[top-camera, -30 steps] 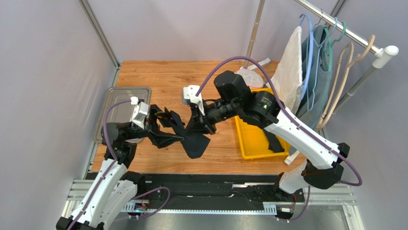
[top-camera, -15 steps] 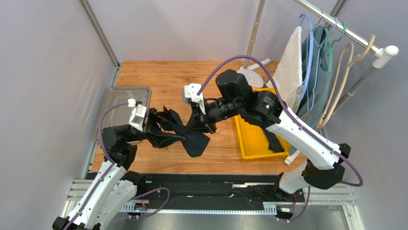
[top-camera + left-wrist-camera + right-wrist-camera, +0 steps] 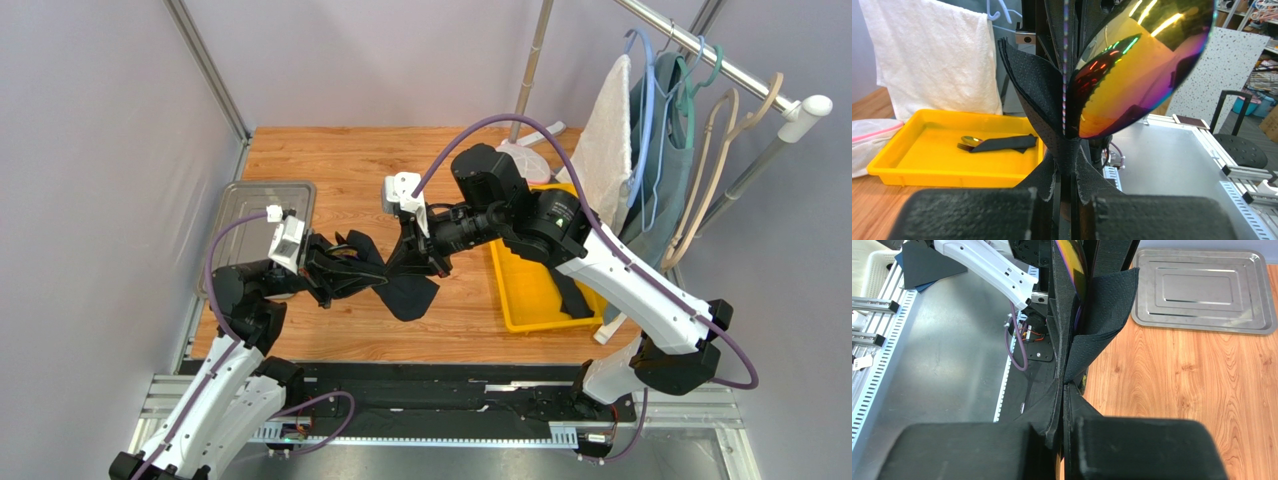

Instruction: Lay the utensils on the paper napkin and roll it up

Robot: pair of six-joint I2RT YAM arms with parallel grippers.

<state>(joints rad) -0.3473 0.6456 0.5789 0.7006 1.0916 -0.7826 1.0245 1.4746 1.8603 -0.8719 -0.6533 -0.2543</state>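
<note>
Bright, even light; blurry close foreground.

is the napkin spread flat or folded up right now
Folded, not spread: the paper napkin is creased around a spoon head, pinched by left gripper and right gripper.

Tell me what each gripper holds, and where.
Both are shut on the paper napkin, folded around a spoon: the left gripper pinches the narrow middle of the bundle, the right gripper the same spot beside it.

Left claw (image 3: 372, 276), right claw (image 3: 402, 268): pinched, tip-to-tip.
</note>
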